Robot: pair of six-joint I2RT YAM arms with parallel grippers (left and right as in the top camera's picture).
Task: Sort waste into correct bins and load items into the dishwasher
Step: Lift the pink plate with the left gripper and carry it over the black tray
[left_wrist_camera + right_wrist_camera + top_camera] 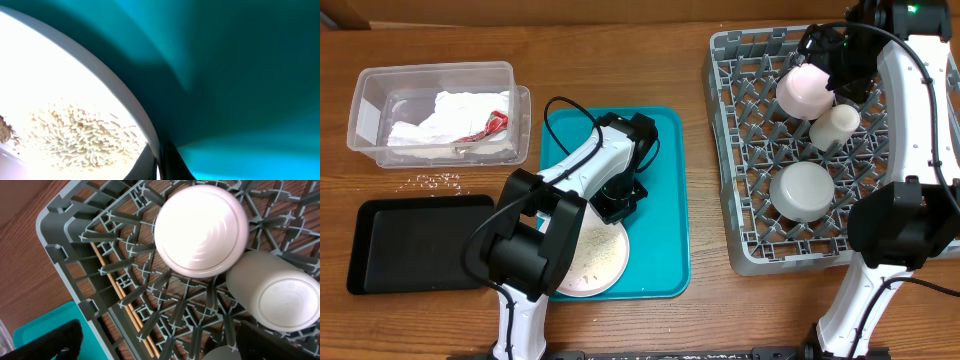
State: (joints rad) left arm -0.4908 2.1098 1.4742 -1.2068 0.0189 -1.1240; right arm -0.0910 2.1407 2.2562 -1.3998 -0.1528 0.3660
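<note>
Left gripper [616, 208] pinched shut on the rim of the pink plate [592, 258]; right gripper [830, 58] spread wide above the dish rack [740, 150].

The plate lies on the teal tray [665, 200] with rice crumbs [80, 140] piled on it, and the left arm hides part of it. Black tray [410, 240] just left. Behind it are loose crumbs [435, 181] on the wooden table [620, 60]. Further back, the clear tub [430, 110] holds napkins [450, 120] and a red scrap [490, 125]. In the rack the white bowl [802, 190] is nearest, then the white cup [834, 124], then the pink bowl [805, 90], which is upside down. The right arm overlaps the rack's right side.
</note>
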